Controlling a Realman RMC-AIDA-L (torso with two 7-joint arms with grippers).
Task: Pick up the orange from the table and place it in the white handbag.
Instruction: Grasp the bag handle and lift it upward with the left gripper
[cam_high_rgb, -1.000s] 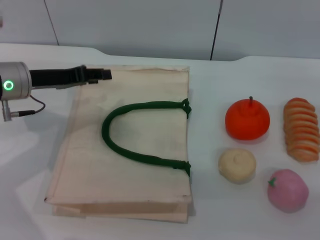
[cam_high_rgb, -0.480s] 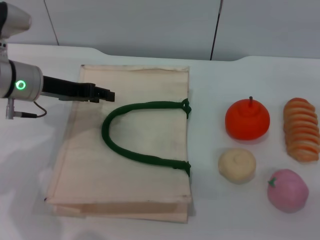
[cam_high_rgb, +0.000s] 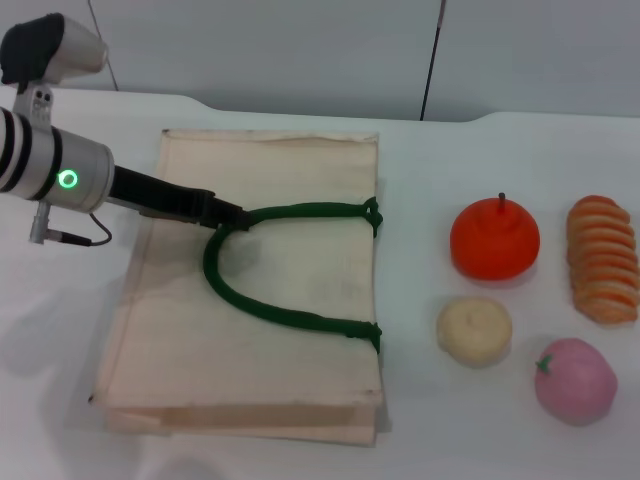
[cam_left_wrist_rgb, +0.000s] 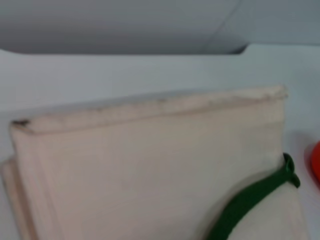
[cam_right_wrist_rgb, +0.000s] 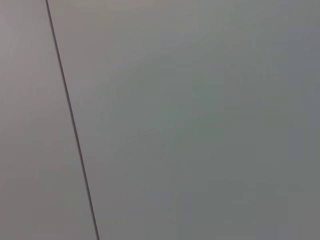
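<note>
The left gripper (cam_high_rgb: 235, 219), a thin dark pair of fingers on the end of a silver arm with a green ring light, reached in from the left side of the head view and sat low over the white handbag (cam_high_rgb: 290, 330), a big flat cream fabric tote lying on the plain white tabletop (cam_high_rgb: 440, 180). Its tip was right at the curved top of the dark green rope handle (cam_high_rgb: 262, 305), basically touching it from what the head view gave. Couldn't tell whether those fingers were apart or pinched together; they just read as one dark sliver. The left wrist view only showed the folded edge of the tote and a bit of green rope.

Further right, well clear of the bag, the orange (cam_high_rgb: 494, 239), a bright round squat toy fruit with a short dark stem, sat on the table untouched. Just in front of it was a pale cream round bun-looking thing (cam_high_rgb: 474, 330). Right of the orange lay a striped orange-and-cream ridged oblong item (cam_high_rgb: 603, 259), and in front of that a pink round fruit (cam_high_rgb: 575, 380) with a small green leaf.

The right gripper wasn't visible anywhere; its wrist camera only caught a plain grey wall panel (cam_right_wrist_rgb: 200, 125).
</note>
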